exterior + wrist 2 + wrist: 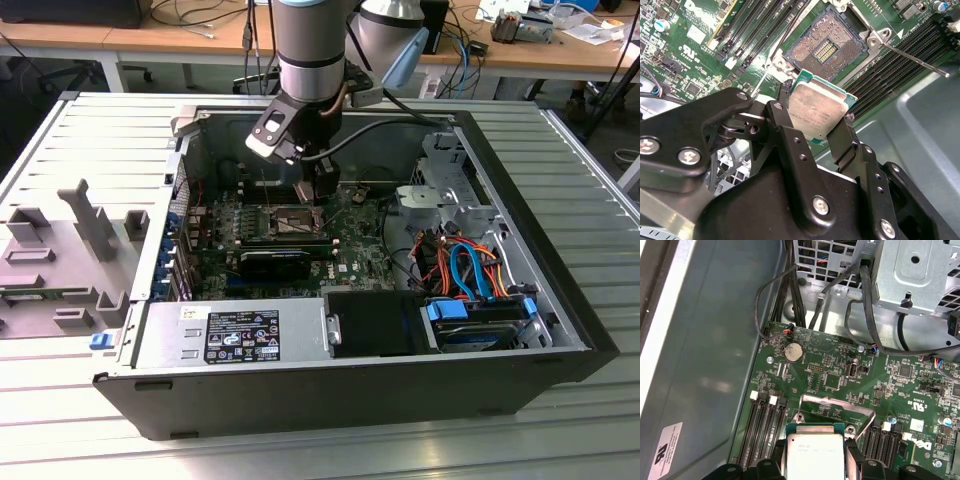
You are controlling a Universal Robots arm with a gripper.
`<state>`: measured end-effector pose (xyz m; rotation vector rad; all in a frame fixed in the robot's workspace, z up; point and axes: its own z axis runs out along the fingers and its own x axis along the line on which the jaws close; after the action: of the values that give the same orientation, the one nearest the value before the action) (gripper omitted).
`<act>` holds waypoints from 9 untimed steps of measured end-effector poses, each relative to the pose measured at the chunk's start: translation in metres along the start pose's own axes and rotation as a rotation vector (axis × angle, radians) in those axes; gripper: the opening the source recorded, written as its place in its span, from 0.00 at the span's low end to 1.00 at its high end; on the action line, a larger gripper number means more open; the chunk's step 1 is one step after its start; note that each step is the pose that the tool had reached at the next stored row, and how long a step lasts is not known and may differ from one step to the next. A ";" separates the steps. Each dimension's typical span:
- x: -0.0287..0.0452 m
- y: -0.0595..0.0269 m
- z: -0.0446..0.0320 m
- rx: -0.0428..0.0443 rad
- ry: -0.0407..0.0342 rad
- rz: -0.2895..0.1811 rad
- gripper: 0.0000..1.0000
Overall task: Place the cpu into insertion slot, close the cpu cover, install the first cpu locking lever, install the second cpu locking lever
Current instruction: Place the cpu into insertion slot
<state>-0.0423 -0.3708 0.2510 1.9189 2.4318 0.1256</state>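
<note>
**A:** Exterior view, how far along?
**B:** Nothing seated. insertion slot (285, 222) bare, cpu cover (837, 401) raised, locking lever (915, 60) unlatched. All four steps look left to do.
**A:** And the cpu (817, 112)?
**B:** Gripped by its edges in the gripper (812, 116) jaws, just above the slot, not touching.
**A:** Pose?
**B:** arm (312, 50) vertical, wrist pointing down into the open case (300, 390).

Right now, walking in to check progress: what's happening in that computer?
The arm's tool grips the cpu by its edges, holding it above the motherboard inside the open computer case. The insertion slot lies bare with its contacts exposed, and the cpu cover stands raised. The cpu is not yet seated.
</note>
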 end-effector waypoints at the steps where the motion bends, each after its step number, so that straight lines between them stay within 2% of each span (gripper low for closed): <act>1: 0.0000 0.0000 0.0000 0.0000 -0.0002 0.001 0.55; 9: 0.0000 0.0000 0.0002 -0.0002 -0.0011 0.012 0.55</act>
<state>-0.0423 -0.3708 0.2509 1.9336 2.4195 0.1252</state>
